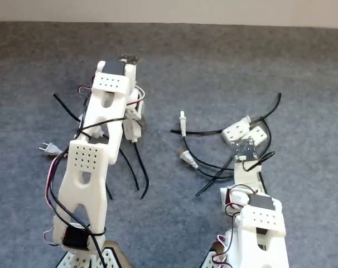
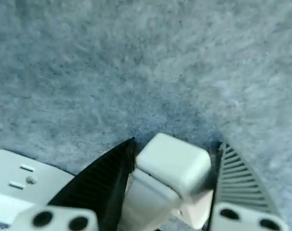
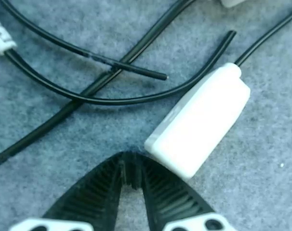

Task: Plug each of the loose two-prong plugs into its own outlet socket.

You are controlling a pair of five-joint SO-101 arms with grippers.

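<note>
**Desk** [image 1: 213, 67]: grey, carpet-like surface that carries both arms.

**Left end effector** [image 2: 176, 144]: part open and clamped on a white connector [image 2: 172, 168], with a finger [image 2: 112, 178] against each side. I cannot tell whether the connector is a plug or a socket. In the high view it lies left of centre under the left arm's tip, with black cords running from it toward the arm bases.

**Slotted socket** [image 2: 20, 175]: white, two slots showing. It lies on the desk just beside the left end effector.

**Right end effector** [image 3: 131, 171]: narrow, tips together, holding nothing, low over the desk.

**Socket** [image 3: 199, 125]: white block lying flat just beside the right end effector's tips, with a black cord at its far end.

**Socket pair** [image 1: 236, 131]: side by side, right of centre, just beyond the right arm.

**Centre plug** [image 1: 183, 119]: loose on the desk between the arms, cord attached.

**Lower plug** [image 1: 189, 159]: loose, near the centre plug and closer to the arm bases.

**Left plug** [image 1: 46, 148]: loose, prongs pointing outward, beside the left arm.

**Cords** [image 3: 88, 96]: black, crossing one another near the socket.
</note>
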